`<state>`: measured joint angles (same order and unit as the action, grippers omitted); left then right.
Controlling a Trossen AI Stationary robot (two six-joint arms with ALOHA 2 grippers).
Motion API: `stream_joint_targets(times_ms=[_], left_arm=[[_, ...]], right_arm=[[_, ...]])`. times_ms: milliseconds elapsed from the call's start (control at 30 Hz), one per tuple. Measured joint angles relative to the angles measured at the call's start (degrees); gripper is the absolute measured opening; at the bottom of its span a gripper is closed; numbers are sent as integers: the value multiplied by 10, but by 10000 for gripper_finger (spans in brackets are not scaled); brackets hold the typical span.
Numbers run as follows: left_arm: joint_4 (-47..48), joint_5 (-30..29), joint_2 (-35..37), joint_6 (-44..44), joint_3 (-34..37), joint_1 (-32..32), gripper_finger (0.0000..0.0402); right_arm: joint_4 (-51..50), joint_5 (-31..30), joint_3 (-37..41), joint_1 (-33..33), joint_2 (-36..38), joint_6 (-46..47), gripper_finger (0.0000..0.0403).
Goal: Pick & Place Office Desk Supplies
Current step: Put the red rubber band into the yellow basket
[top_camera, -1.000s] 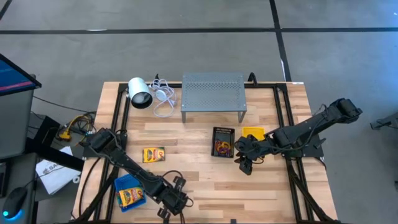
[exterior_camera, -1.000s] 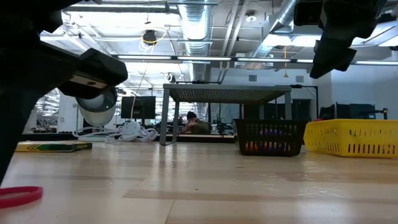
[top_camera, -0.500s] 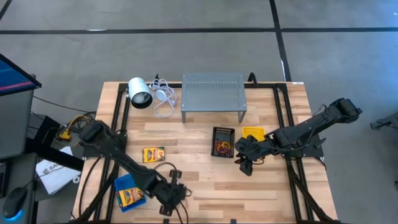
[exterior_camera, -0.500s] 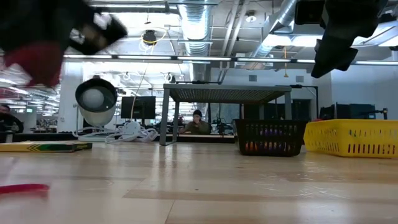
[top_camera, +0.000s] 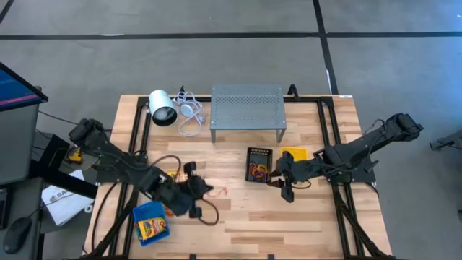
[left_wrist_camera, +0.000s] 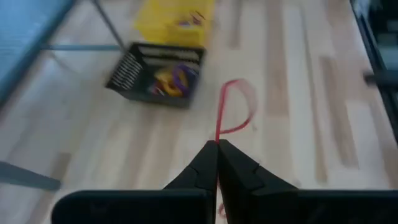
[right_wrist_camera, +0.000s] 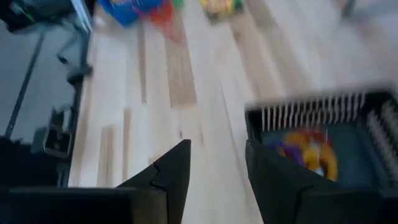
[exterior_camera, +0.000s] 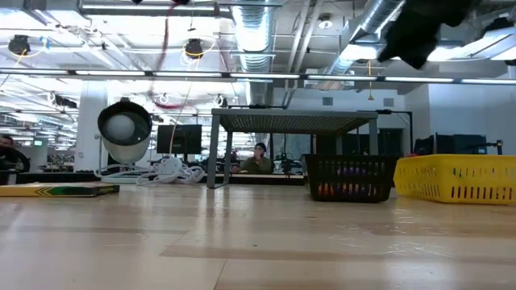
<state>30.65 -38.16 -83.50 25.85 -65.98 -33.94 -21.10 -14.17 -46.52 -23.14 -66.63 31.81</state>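
In the high view the left gripper [top_camera: 196,189] covers most of the crayon box beside the blue bin [top_camera: 150,221], so only a sliver of yellow shows. The red rubber band [left_wrist_camera: 233,115] pinched between its closed fingers is blurred in the left wrist view, and shows only as a faint loop from above. The black bin [left_wrist_camera: 157,73] is smeared there, its contents only purple and yellow blotches; the yellow bin [left_wrist_camera: 176,18] behind it is cut by the picture's edge. In the low view the right gripper [exterior_camera: 415,32] is cut by the top edge, its fingertips in sight. The right wrist view blurs the black bin's far wall.
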Motion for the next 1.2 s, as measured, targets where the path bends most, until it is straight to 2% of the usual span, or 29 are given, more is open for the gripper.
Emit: stream_joint_targets(times_ms=[100, 200, 400, 533, 700, 800, 1033, 1200], left_arm=[[-67, -19, 29, -16, 34, 24, 0], [-170, -21, 47, -68, 73, 49, 0], [-318, 11, 64, -161, 119, 96, 0], [-362, 16, 65, -205, 127, 119, 0], [-399, 51, 67, -234, 126, 142, 0], [-405, 72, 66, -239, 126, 158, 0], [-413, 100, 66, -239, 126, 200, 0], [-446, 146, 66, -241, 126, 227, 0]], right_arm=[[49, -10, 0, 14, 5, -59, 150], [107, -12, 0, 28, 7, -116, 150], [170, -11, 0, 58, 5, -157, 150], [222, -7, 0, 69, -3, -167, 150], [263, 59, 1, 79, -11, -183, 156], [263, 84, 0, 94, -17, -183, 176], [268, 98, 0, 129, -21, -150, 239], [296, 98, 0, 140, -20, -149, 243]])
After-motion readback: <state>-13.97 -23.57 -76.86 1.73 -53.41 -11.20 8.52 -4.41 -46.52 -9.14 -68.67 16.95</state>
